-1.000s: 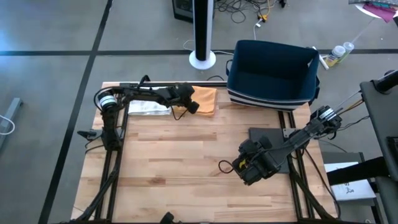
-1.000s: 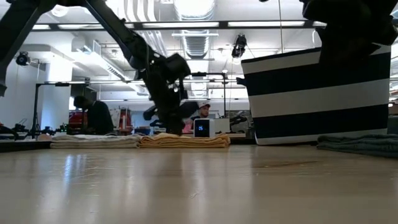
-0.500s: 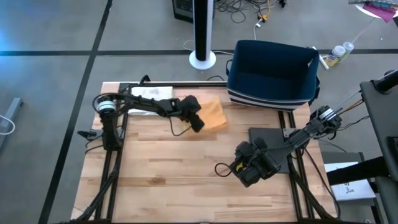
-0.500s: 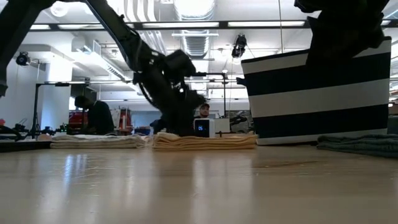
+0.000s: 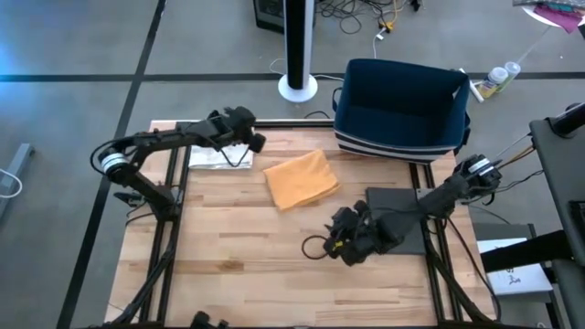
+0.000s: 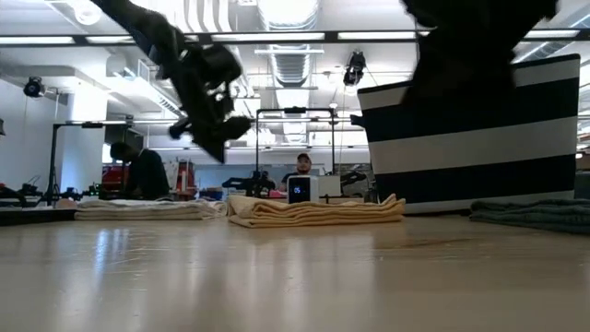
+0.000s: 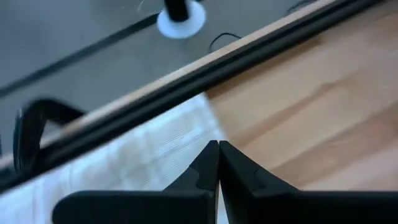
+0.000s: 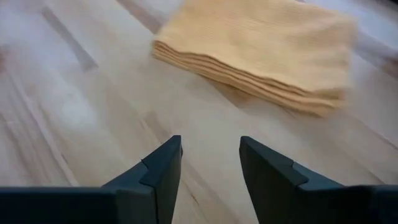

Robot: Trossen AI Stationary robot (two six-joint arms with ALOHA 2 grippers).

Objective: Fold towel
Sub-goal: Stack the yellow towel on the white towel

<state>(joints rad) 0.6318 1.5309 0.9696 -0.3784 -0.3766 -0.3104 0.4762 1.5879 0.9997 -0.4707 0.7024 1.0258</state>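
A folded orange towel (image 5: 300, 177) lies flat on the wooden table (image 5: 238, 256), a little behind the middle and turned at a slight angle; in the low view (image 6: 313, 211) it shows as a neat stack of layers, touched by neither arm. The left pincer (image 5: 247, 131) hangs above the table's far left corner, over a folded white towel (image 5: 215, 157) that lies there just beside the table's dark rail; its fingers (image 7: 211, 163) are pressed together with nothing between them. The right pincer (image 5: 335, 239) sits low over the table on the near right side of the orange towel, apart from it and pointing toward it, with its fingers (image 8: 163, 163) spread and empty. A dark grey cloth (image 5: 395, 203) lies under the right arm near the table's right edge. A navy bin with a striped band (image 5: 400, 105) stands at the far right corner. In the room beyond, people sit at desks.
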